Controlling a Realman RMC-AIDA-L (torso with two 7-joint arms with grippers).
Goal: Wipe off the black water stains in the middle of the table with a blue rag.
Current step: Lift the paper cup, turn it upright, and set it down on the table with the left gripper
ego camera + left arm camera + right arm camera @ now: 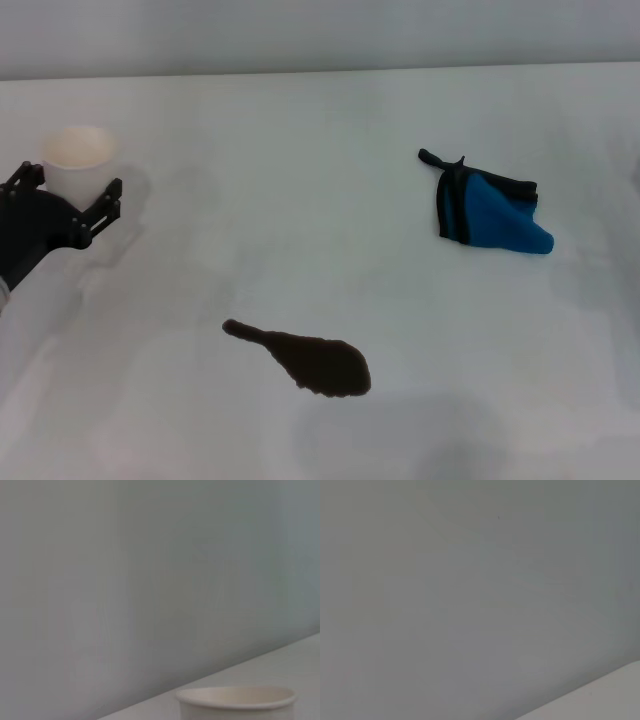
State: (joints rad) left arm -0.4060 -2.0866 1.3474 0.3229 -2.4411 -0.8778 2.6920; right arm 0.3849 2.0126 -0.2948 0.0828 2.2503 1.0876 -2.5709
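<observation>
Nothing wiped yet, folks: the black water stains [305,361] sit whole on the table [300,150], a dark oval with a thin tail, near the front and about the middle. The blue rag [487,211] lies crumpled well off to the right and farther back, its black loop pointing left, with nothing touching it. Over on the left edge the left gripper [70,195] has its fingers spread on either side of a white paper cup [79,162], and whether they press the cup I can't tell. The left wrist view shows just the cup's rim against the table, with the wall behind. The right gripper is out of sight; its camera sees only wall and a sliver of table. So, by my reckoning, the whole job remains: fetch the rag, carry it to the stain, scrub.
</observation>
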